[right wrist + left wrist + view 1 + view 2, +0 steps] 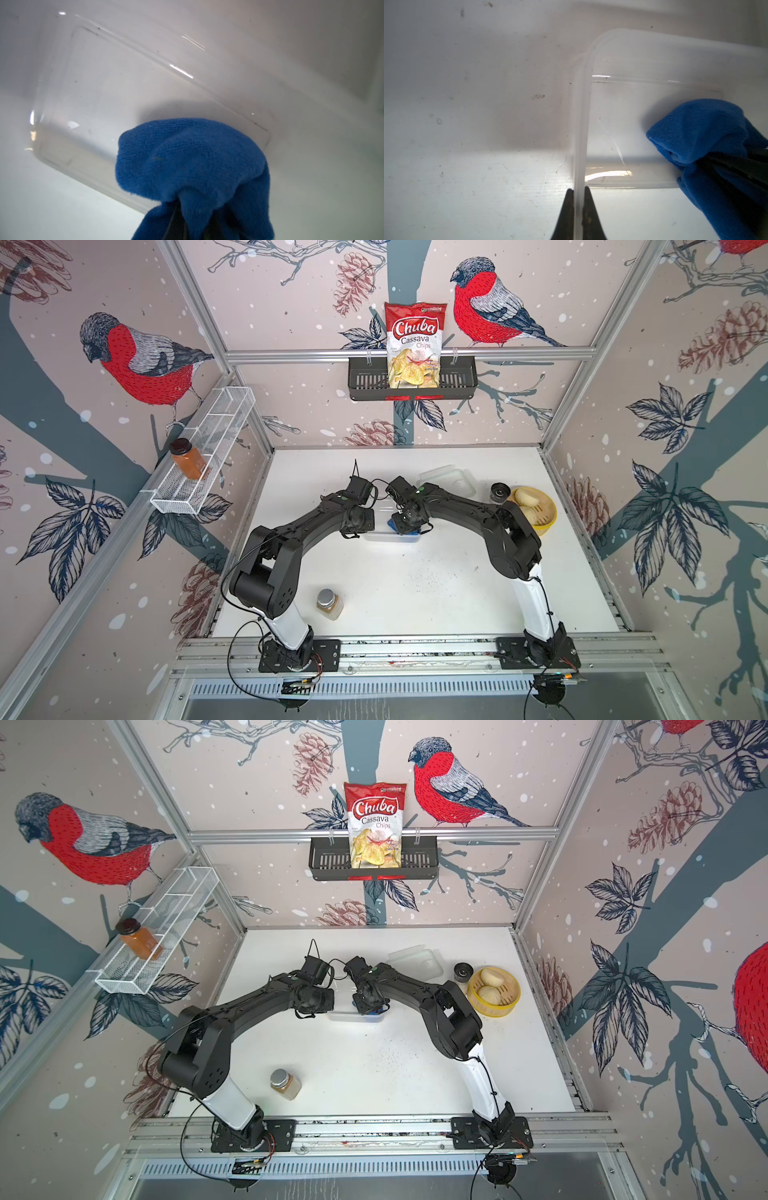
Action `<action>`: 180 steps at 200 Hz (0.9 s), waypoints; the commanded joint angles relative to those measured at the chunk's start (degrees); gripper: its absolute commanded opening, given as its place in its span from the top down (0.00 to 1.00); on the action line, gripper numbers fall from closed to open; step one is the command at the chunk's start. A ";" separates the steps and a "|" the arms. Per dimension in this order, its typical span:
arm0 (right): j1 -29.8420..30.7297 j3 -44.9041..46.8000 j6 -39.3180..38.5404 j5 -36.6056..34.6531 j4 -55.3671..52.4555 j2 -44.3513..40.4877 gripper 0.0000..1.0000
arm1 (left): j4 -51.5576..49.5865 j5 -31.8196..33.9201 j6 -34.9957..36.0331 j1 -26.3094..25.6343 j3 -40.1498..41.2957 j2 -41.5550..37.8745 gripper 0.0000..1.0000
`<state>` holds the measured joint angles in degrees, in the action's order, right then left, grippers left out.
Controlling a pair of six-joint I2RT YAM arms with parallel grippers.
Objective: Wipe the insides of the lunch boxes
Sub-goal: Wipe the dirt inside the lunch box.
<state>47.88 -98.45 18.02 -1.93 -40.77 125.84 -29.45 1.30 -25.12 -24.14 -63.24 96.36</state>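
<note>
**Cloth on the tub floor, wipe in progress**

The lunch box, a translucent round-cornered tub, sits open near the middle of the bench, between the two arms. Its clear lid lies apart from it, farther back, toward the yellow steamer basket.

The left gripper is closed thin on one end wall of the tub, with one finger inside and one outside. The right gripper is clamped shut on a bunched blue cloth. The wad of cloth presses on the tub's floor near the end opposite the held wall. A few small dark specks show along the floor's edges and corners.

The step in hand looks like wiping the floor of the tub. The next move probably calls for dragging the wad across the floor toward the held end and working it into the corners. The pressure would need to be light enough that the thin wall does not slip from the left grip.
</note>
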 commanded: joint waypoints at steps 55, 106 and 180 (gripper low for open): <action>-2.13 -26.00 3.40 0.22 -3.31 15.68 1.00 | 2.65 -1.74 0.10 -0.90 0.23 1.13 1.00; 0.15 -33.31 6.88 14.62 1.31 23.92 1.00 | 3.09 -1.96 0.35 -1.15 0.04 2.02 1.00; -4.99 -25.28 9.35 13.62 4.56 19.70 1.00 | 1.87 -0.33 -0.17 -1.26 0.26 1.51 1.00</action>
<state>45.56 -126.02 27.07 16.43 -32.03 146.52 -26.04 3.68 -27.66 -24.80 -63.35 97.91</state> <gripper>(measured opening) 0.108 0.071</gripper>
